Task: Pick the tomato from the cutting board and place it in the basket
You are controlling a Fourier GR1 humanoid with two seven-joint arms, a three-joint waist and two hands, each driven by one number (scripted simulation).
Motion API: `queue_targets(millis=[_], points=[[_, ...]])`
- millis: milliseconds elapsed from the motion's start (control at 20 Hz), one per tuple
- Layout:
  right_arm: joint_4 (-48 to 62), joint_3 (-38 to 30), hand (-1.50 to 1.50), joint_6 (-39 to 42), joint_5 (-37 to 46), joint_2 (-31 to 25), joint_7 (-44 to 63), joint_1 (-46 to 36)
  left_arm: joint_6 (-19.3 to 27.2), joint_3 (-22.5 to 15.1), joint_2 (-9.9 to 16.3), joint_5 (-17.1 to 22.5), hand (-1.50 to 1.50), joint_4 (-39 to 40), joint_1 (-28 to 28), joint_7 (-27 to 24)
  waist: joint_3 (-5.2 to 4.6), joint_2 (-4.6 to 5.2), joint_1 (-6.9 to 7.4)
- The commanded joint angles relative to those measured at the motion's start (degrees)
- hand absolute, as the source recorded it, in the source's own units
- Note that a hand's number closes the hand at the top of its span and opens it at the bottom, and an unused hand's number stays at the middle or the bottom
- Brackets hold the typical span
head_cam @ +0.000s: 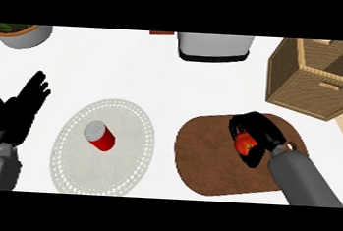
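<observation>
1. The brown cutting board point(216, 159) is lying on the white counter point(169, 78), and everything else here is placed from it.
2. The right hand point(255, 131) is sitting over the board's right part, its black fingers curling round the tomato point(244, 144), which is showing red between them.
3. The tomato is sitting at the board's right side, wrapped by that hand; whether it is touching the board or is just above it cannot be told.
4. The grey right forearm point(302, 178) is running from the hand down and right, crossing the board's lower right edge.
5. The wicker basket point(314, 80) is standing up and right of the board, apart from it, with nothing red showing inside.
6. Left of the board, just beside it, a round white placemat point(77, 162) is lying flat, and a red can point(100, 136) is standing upright on it.
7. Far left of the board, past the placemat, the left hand point(14, 114) is resting open, fingers straight and pointing up, holding nothing.
8. Above the board, at the counter's far edge, a grey and white appliance point(213, 47) is standing; a potted plant point(19, 33) is sitting in the far left corner.
</observation>
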Motion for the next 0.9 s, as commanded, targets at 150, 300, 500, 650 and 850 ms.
queue_targets(millis=[150, 300, 500, 650, 850], points=[[-14.3, -3.4, 1.50, -8.3, -10.4, 16.3, 8.3, 8.5, -1.0, 0.6, 0.4, 0.7, 0.00, 0.1, 1.3, -0.5, 2.04, 1.09, 0.15], [-26.2, 1.4, 1.50, -15.2, -8.9, 16.6, 14.2, 12.5, -1.4, 0.2, 0.5, 0.3, 0.00, -0.2, 1.9, -1.4, 1.95, 1.10, 0.50], [-42.2, 4.5, 1.50, -17.6, -3.8, 16.8, 27.8, 14.4, -0.5, -1.5, -1.5, -0.3, 0.00, -1.6, 2.2, -0.6, 1.91, 1.33, 1.05], [-53.6, 5.1, 1.50, -15.0, 2.5, 16.8, 39.8, 14.9, -1.2, -1.0, 0.0, -0.5, 0.00, -2.1, 2.2, -0.5, 1.92, 1.71, 1.93], [-65.6, 4.3, 1.50, -6.7, 8.3, 16.0, 55.3, 10.1, 0.4, -2.7, -2.5, -1.9, 0.00, -0.4, -1.2, -0.6, 1.99, 2.53, 3.03]])
